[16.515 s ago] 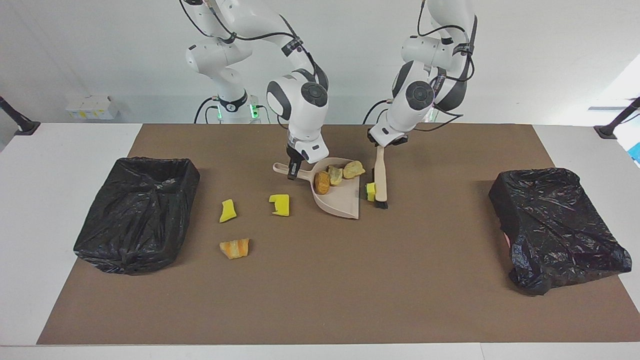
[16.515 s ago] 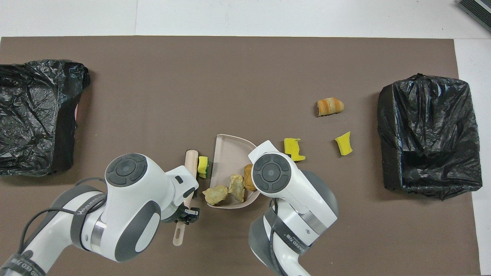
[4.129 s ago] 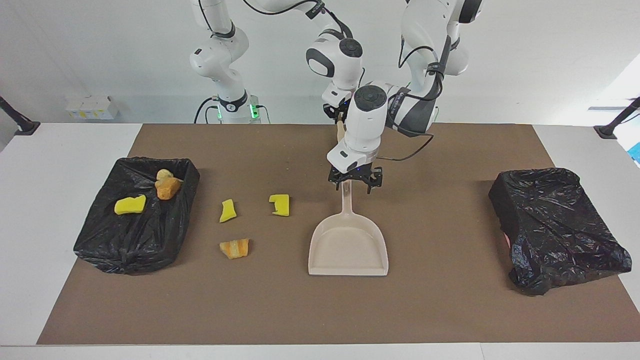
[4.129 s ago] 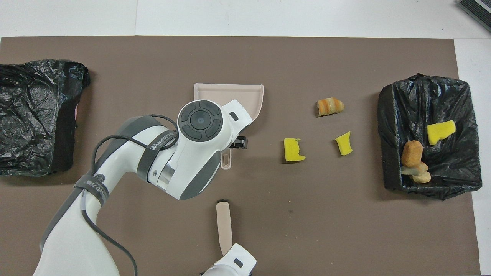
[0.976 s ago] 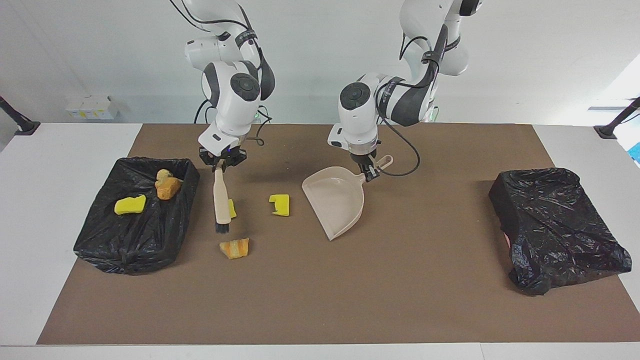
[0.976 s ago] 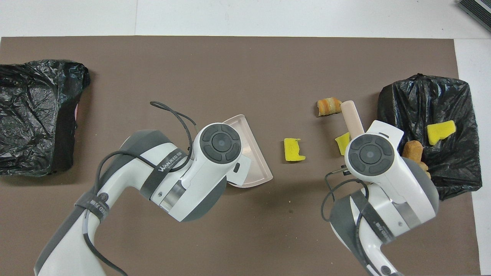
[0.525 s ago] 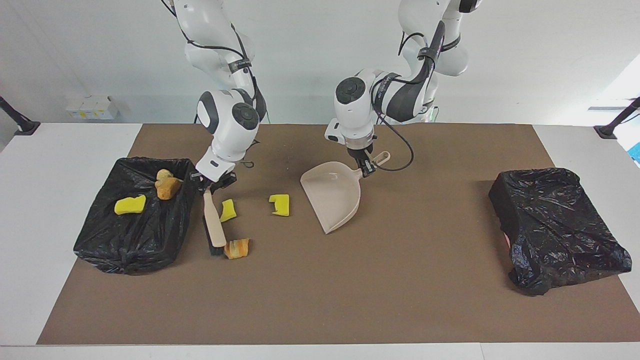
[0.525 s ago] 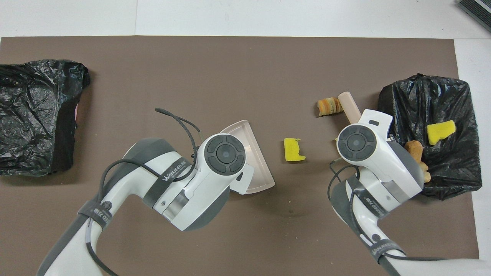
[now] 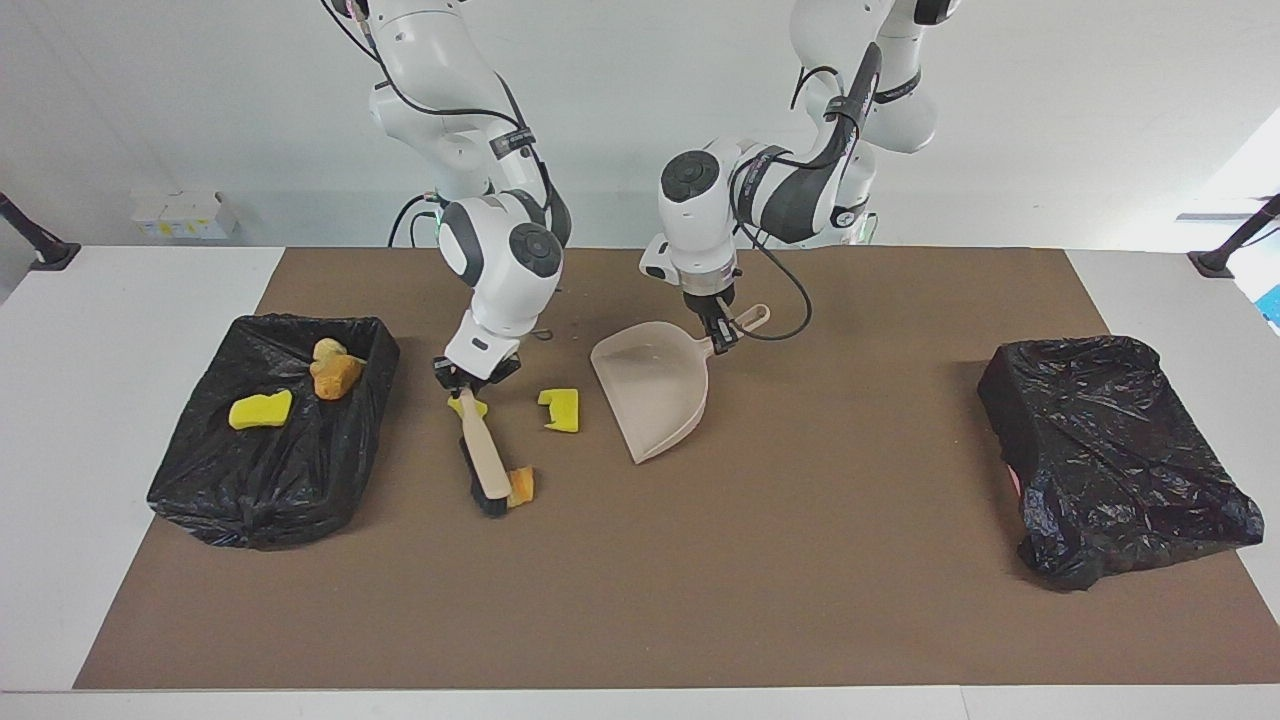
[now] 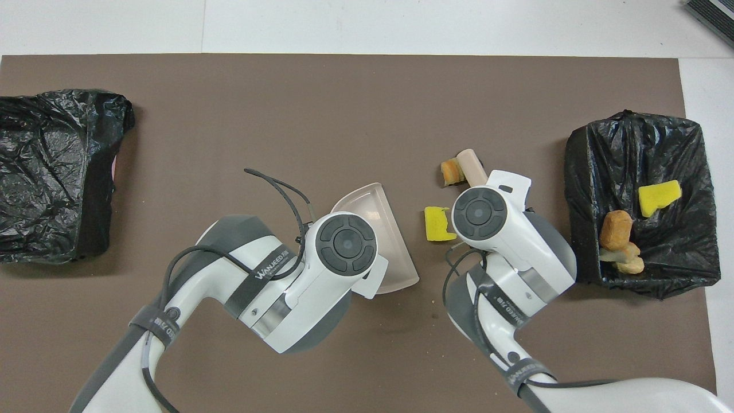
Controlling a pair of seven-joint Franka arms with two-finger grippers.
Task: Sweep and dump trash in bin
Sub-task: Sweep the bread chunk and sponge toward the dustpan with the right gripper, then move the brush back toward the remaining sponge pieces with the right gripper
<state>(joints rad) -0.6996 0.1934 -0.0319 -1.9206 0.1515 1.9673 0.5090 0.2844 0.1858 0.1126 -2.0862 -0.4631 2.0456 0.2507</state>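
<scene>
We judge the scraps light and spongy: orange lump (image 9: 520,486) against the brush (image 9: 483,462) pinched by right gripper (image 9: 465,384), yellow chunk (image 9: 560,409) beside the dustpan (image 9: 648,392) pinched by left gripper (image 9: 722,334); sweep, don't grasp.

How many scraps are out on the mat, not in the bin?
3: a yellow chunk beside the dustpan, a smaller yellow piece partly hidden under the right pincer, an orange lump against the brush.
</scene>
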